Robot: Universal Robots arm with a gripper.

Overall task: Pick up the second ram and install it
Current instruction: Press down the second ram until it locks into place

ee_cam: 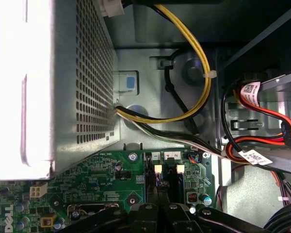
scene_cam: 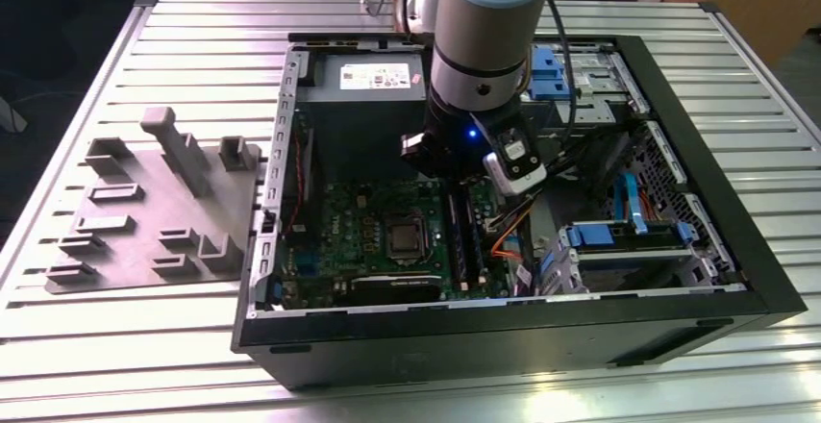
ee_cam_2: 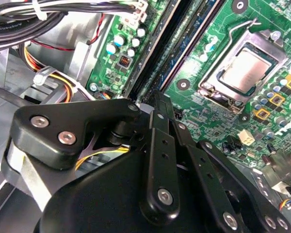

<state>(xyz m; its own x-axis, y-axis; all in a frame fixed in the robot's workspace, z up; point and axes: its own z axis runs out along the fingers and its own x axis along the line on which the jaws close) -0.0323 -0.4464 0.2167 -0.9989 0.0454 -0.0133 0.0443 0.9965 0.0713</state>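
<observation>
My gripper (scene_cam: 452, 181) is down inside the open computer case (scene_cam: 718, 279), at the far end of the memory slots beside the processor socket (ee_cam_2: 247, 73). In the second wrist view its black fingers (ee_cam_2: 158, 104) are pressed together, so the gripper (ee_cam_2: 159, 97) is shut. Two long dark sticks lie side by side in the slots. The one in line with my fingertips reads as the second ram (ee_cam_2: 196, 31), also seen from outside as the second ram (scene_cam: 476, 240). Whether the tips touch it is hidden. The first wrist view shows the gripper (ee_cam: 172, 194) between the slots' white latches (ee_cam: 157, 169).
The grey power-supply box (scene_cam: 365, 82) sits just behind the gripper, with yellow and black cables (ee_cam: 199, 73) looping close by. Blue drive brackets (scene_cam: 616, 236) fill the case's right side in the exterior view. A grey fixture plate with blocks (scene_cam: 141, 211) lies on the slatted table at the exterior view's left.
</observation>
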